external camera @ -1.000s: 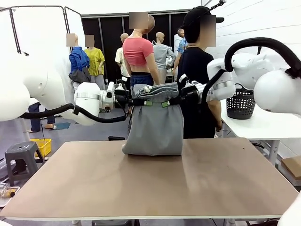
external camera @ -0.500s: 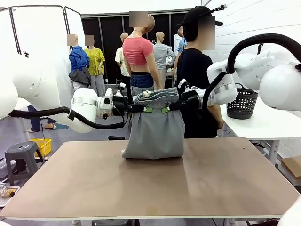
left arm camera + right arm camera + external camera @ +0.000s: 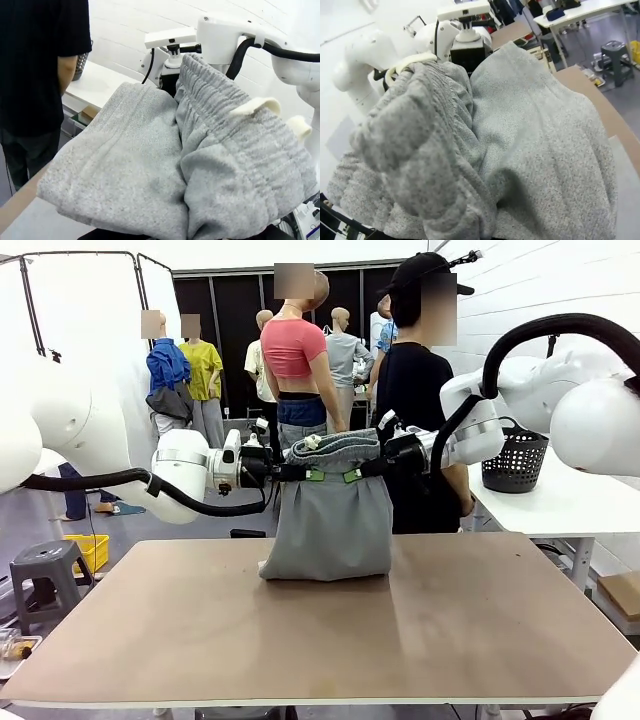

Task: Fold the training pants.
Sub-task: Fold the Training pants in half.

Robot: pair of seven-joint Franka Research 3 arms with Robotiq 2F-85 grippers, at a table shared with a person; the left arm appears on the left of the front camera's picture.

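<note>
We hold the pants (image 3: 330, 515) up by the waistband. Left claw (image 3: 312, 474) and right claw (image 3: 352, 475) are both clamped on it; the hem touches the worktop (image 3: 320, 625)

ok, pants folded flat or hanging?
Hanging: both claws hold the training pants up by the waistband, with the bottom edge just touching the table.

The left end effector (image 3: 312, 474) and right end effector (image 3: 352, 475) are pinching the training pants (image 3: 330, 510) at the waistband. Below them, the hem is touching the surface (image 3: 330, 630).
</note>
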